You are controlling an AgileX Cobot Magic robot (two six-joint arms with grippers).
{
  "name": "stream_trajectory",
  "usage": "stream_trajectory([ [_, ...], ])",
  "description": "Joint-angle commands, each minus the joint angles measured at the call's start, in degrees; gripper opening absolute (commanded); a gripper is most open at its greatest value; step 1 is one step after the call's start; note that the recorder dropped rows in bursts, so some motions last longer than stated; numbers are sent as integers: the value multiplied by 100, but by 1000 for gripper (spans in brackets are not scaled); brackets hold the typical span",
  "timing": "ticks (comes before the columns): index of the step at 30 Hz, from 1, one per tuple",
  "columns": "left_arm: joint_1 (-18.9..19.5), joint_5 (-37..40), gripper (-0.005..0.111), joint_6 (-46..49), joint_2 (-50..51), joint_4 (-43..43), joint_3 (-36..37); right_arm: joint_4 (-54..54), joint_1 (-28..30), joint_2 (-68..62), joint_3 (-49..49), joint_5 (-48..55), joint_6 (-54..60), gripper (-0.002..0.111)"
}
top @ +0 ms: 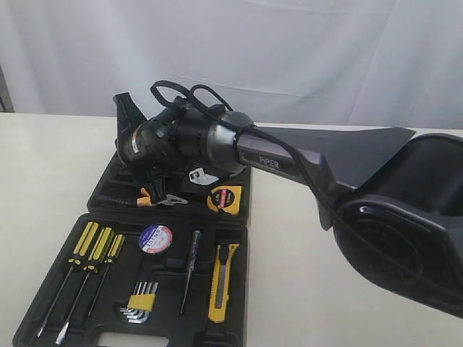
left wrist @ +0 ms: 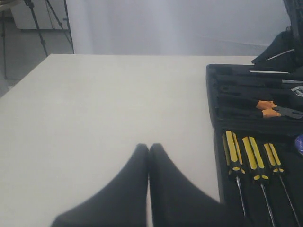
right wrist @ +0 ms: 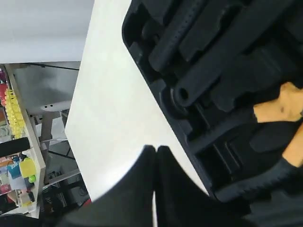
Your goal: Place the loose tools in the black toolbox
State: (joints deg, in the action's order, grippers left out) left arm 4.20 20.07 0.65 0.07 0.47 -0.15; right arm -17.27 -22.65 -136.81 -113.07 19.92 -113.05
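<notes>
The black toolbox lies open on the table with both halves flat. In its far half are the pliers with orange grips and the yellow tape measure. The near half holds the tape roll and the yellow utility knife. My right gripper hangs over the far half's left corner, shut on nothing; in its wrist view the right gripper is next to the pliers. My left gripper is shut and empty over bare table beside the toolbox.
Three yellow-black screwdrivers lie at the near half's left, with clipped hex keys and a slim dark tester pen beside them. The right arm spans the table from the right. White curtain stands behind.
</notes>
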Motion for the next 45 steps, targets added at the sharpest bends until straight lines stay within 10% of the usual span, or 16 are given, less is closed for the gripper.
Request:
stream_trajectory([
  [1,-27,-45,0,-24,-7,-47,15,-156,-28,-1,-19,151,86,0],
  [34,-27,-45,0,-24,-7,-47,15,115,-110,-423,-19,2362,-208,0],
  [45,-27,-45,0,-24,-7,-47,15,-2251,-759,504,-19,2540,89,0],
])
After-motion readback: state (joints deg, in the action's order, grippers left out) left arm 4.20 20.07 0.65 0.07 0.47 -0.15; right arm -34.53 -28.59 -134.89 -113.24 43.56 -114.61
